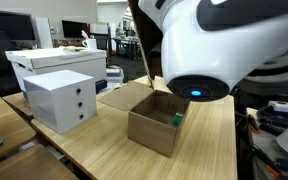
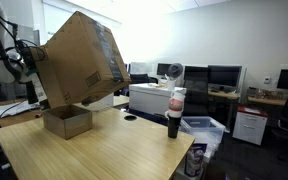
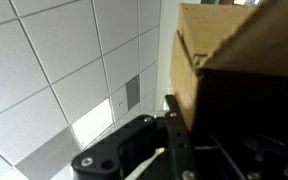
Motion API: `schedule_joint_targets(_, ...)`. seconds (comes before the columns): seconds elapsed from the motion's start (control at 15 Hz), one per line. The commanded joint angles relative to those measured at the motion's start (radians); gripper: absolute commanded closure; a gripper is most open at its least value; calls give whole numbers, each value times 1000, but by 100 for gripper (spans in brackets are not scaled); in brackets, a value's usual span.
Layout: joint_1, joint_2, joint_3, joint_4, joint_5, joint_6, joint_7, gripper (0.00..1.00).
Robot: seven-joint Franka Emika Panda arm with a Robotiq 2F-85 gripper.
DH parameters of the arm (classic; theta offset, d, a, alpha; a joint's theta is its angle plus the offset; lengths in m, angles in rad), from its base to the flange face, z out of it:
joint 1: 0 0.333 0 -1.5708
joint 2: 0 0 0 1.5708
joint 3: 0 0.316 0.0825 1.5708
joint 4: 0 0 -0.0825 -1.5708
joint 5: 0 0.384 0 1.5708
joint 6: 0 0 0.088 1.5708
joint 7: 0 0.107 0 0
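1. Brown cardboard box [image 2: 79, 60] hung tilted in the air, above a smaller open box [image 2: 67, 121] on the tabletop [image 2: 104, 150].
2. Its wall sat pinched between the narrowly closed fingers [image 3: 177, 125], with its bulk just beside them.

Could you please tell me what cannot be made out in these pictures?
1. Gripper: in the wrist view the large cardboard box beside its fingertips hides what is behind it.
2. Green item in the small open box: too small to identify in an exterior view.
3. Robot arm: close to the lens in an exterior view, it blocks everything behind.
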Motion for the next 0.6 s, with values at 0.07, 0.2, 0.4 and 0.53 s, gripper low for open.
schedule_joint_targets(0.07, 9, -29, 3, -12, -19, -29, -56, 94)
schedule_joint_targets(0.2, 10, -32, 6, -18, -17, -20, -64, 94)
schedule_joint_targets(0.4, 11, -27, -1, -13, -36, -40, -53, 94)
schedule_joint_targets(0.53, 10, -28, 4, -8, -21, -33, -53, 94)
